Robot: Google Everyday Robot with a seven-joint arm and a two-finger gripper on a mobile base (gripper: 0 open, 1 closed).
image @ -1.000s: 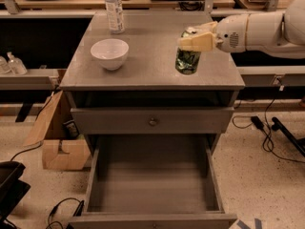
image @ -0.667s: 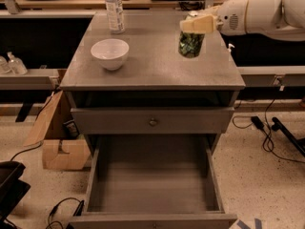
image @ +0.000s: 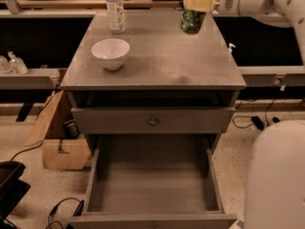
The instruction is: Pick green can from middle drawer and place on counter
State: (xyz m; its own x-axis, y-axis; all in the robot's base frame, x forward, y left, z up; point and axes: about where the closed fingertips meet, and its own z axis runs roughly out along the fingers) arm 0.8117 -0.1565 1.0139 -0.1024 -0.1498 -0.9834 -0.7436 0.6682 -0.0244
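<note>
Camera view | claw clamped on green can top | can directly below claw, at counter far-right

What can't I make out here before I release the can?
1. Camera view: the gripper, shut on the green can over the counter's far right, hides its lid; base contact unclear.
2. Top edge cuts off the bottle's cap.
3. Bottom edge cuts off the middle drawer's front.
</note>
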